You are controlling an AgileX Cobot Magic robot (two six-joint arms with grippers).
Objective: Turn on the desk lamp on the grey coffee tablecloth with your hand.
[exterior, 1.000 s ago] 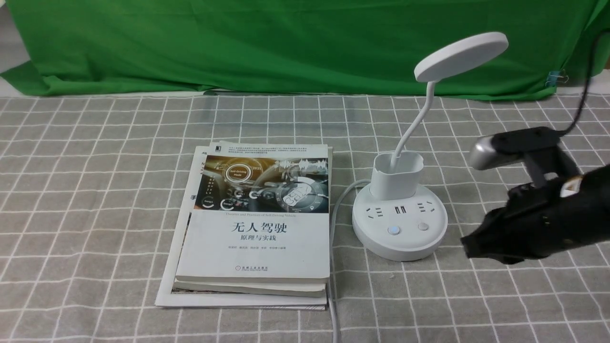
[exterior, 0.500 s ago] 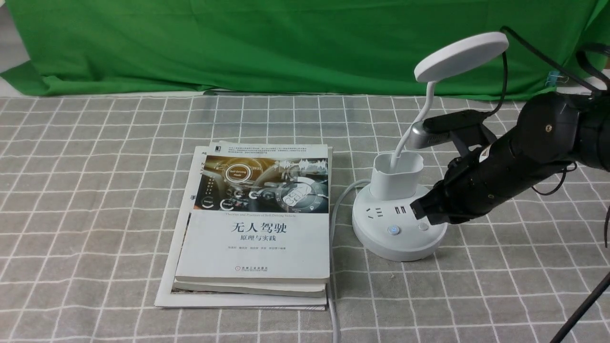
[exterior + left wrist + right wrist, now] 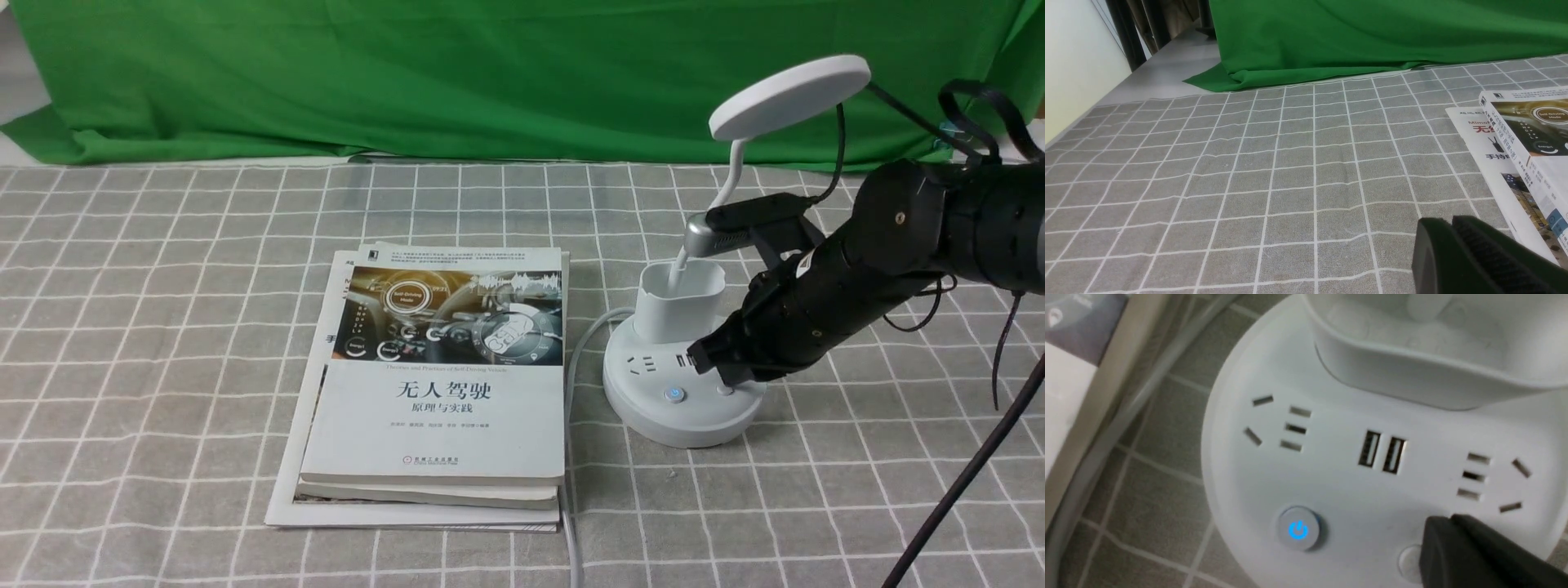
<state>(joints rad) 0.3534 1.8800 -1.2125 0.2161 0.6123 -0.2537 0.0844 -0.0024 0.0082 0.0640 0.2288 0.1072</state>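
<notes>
Desk lamp (image 3: pixel 684 408) stands on the grey coffee tablecloth (image 3: pixel 163 327) covering the table, just right of a stack of books (image 3: pixel 441 384). The right pincer (image 3: pixel 707 359) hangs over the right side of the base, its fingers pressed together on nothing, and hides the right socket from the front. Its tip covers part of the plain button (image 3: pixel 1406 559); I cannot tell whether it touches. The power button (image 3: pixel 1298 531) glows blue. Only the tips of the left pincer (image 3: pixel 1450 228) show, and they look closed.

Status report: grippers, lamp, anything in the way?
Right gripper shut, tip at desk lamp's plain button. Left gripper shut, above tablecloth. Lamp head looks unlit. Path clear.
</notes>
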